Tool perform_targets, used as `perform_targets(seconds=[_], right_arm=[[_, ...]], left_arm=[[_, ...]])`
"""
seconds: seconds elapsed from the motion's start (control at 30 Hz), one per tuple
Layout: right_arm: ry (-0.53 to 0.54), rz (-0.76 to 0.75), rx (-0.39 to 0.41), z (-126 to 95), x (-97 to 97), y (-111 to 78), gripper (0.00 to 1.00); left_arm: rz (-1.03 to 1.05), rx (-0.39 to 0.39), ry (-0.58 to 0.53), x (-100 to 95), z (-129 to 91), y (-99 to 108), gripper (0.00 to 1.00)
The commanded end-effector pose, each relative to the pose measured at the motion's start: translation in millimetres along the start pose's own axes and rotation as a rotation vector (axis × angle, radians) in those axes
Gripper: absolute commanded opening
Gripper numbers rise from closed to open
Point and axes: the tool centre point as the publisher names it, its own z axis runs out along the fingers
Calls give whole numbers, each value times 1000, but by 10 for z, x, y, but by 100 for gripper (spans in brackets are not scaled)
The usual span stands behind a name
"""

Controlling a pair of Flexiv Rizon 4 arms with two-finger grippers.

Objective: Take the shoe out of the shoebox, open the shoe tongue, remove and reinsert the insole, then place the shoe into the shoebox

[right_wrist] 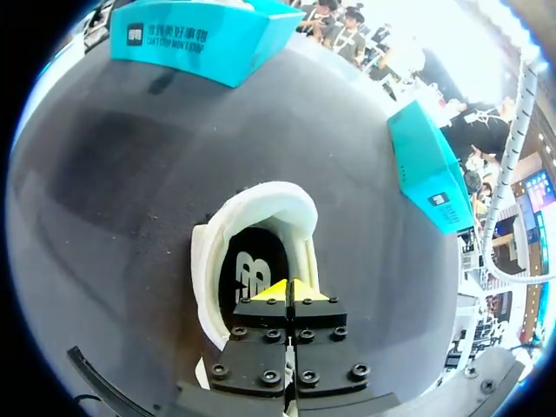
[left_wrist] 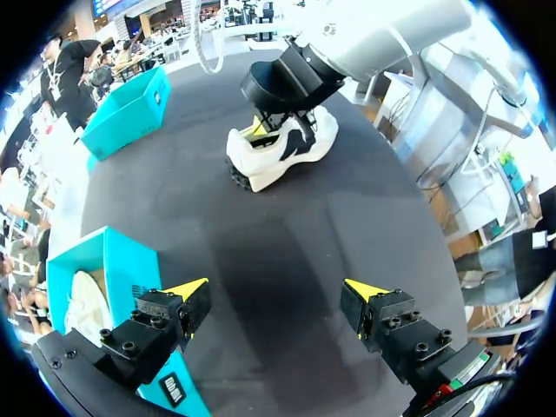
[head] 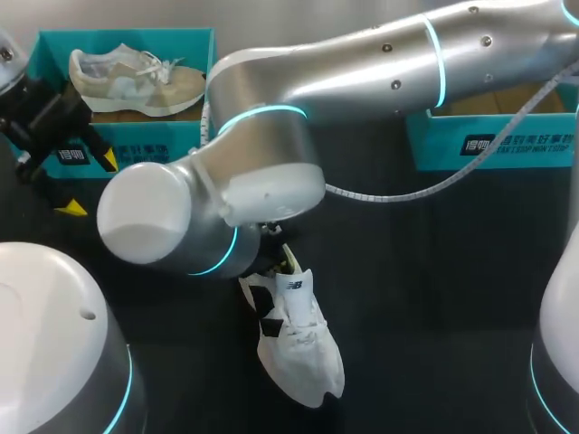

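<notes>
A white shoe (head: 298,353) with black patches lies on the dark table near the middle, toe toward the front edge. My right arm reaches in over it. The right gripper (right_wrist: 293,289) is shut, its yellow tips pressed together inside the shoe's opening (right_wrist: 261,217), just above the black insole (right_wrist: 250,274). In the head view the wrist hides most of that gripper (head: 288,262). My left gripper (left_wrist: 276,291) hangs open and empty over bare table, well back from the shoe (left_wrist: 282,148). It stands beside a teal shoebox (head: 136,140) at the far left.
The teal shoebox (left_wrist: 109,274) next to my left fingers holds a beige shoe (head: 136,80). A second teal box (head: 493,145) stands at the far right. The right arm's cable (head: 434,185) hangs over the table's middle.
</notes>
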Motion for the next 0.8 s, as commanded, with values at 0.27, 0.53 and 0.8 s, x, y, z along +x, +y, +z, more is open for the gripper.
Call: perform_targets(seconds=[0.27,0.53,0.8], right_arm=[[39,18,85,397,60,-55,0],[89,37,82,453,125,-74,0],[54,48,79,165,94,-77,0]], left_arm=[[0,-2,-1,11,-4,3,100],[0,-2,-1,11,-4,3,100],[0,-2,-1,11,-4,3,100]])
